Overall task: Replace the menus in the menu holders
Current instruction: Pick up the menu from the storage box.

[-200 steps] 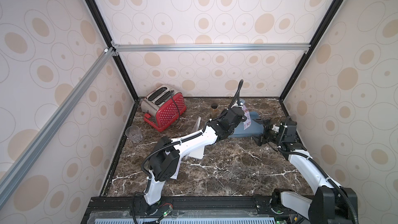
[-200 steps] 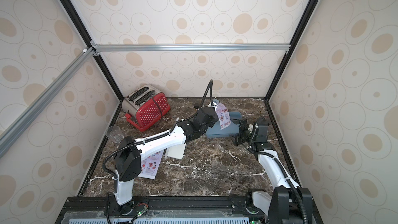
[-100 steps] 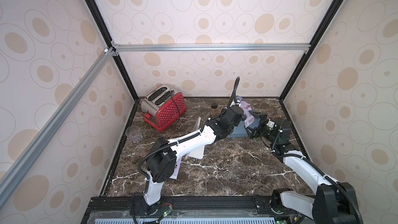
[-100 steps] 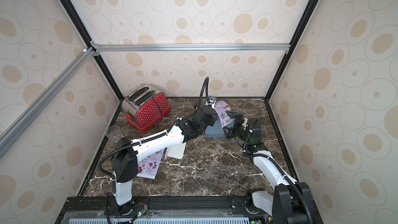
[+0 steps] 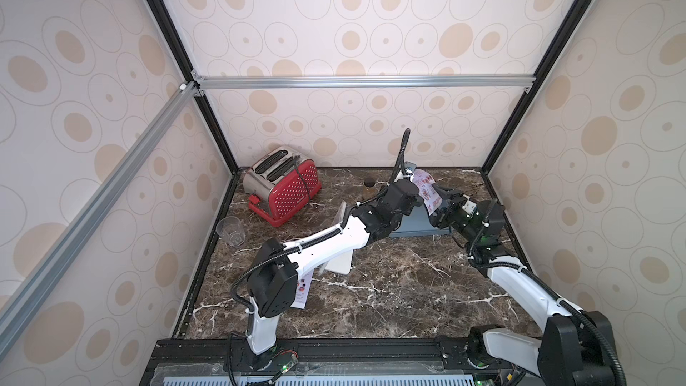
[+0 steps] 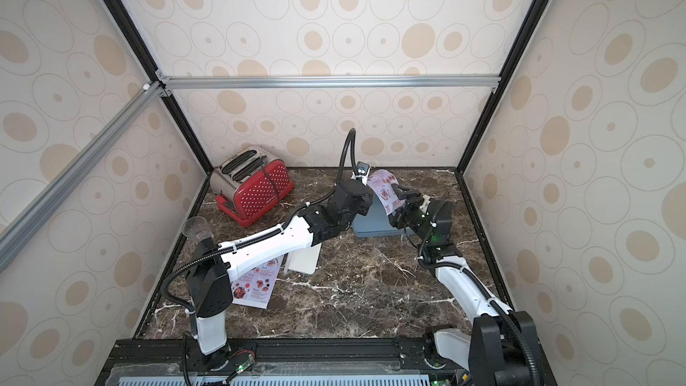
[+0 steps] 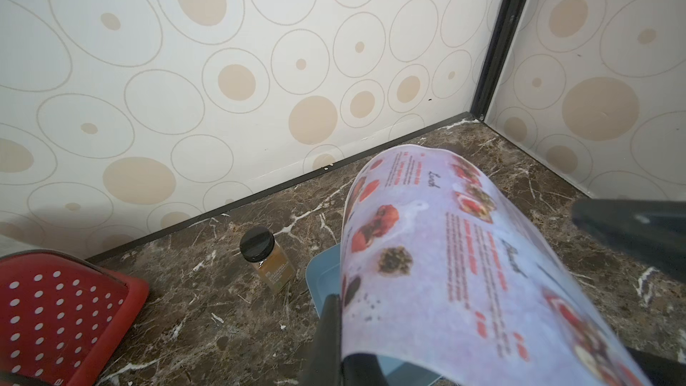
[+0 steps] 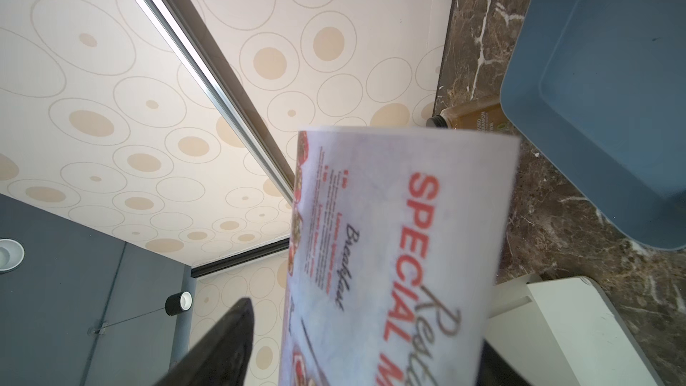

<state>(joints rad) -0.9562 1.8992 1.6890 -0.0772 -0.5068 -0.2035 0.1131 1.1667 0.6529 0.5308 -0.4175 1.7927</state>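
Menu (image 5: 427,191) above tray (image 5: 419,227): left gripper (image 5: 418,200) clamps it; my right gripper (image 5: 437,204) just arrived, jaws astride but apart, so handover next.

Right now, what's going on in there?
The left claw is shut on one menu, holding it curled above the blue-grey tray. The right claw is at the sheet's free end, jaws open on either side, not gripping yet. The second menu lies flat on the table beside the menu holder.
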